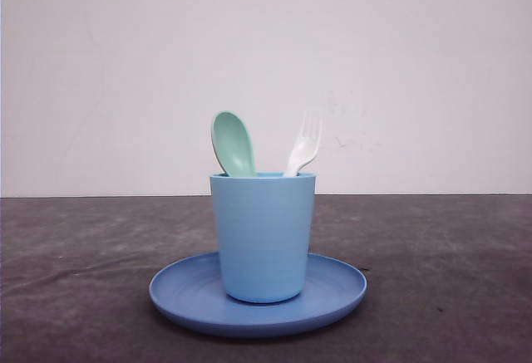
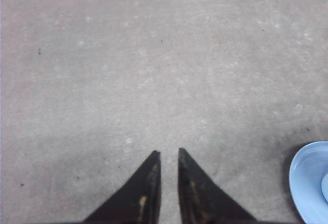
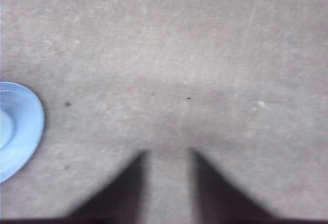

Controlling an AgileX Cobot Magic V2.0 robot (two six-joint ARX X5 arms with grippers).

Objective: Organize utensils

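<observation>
A pale mint-green spoon (image 1: 233, 143) and a white fork (image 1: 304, 144) stand upright in a light blue cup (image 1: 263, 234), their handles hidden inside it. The spoon's bowl leans left and the fork's tines lean right. The cup sits on a round blue plate (image 1: 332, 284). My left gripper (image 2: 169, 153) hangs over bare table, its fingers nearly together and holding nothing, with the plate (image 2: 310, 180) off to one side. My right gripper (image 3: 168, 152) is open and empty over bare table, and the plate's rim (image 3: 23, 126) shows at the edge of the right wrist view.
The dark grey table (image 1: 83, 280) stretches to both sides of the plate. A plain white wall (image 1: 125, 72) stands behind it.
</observation>
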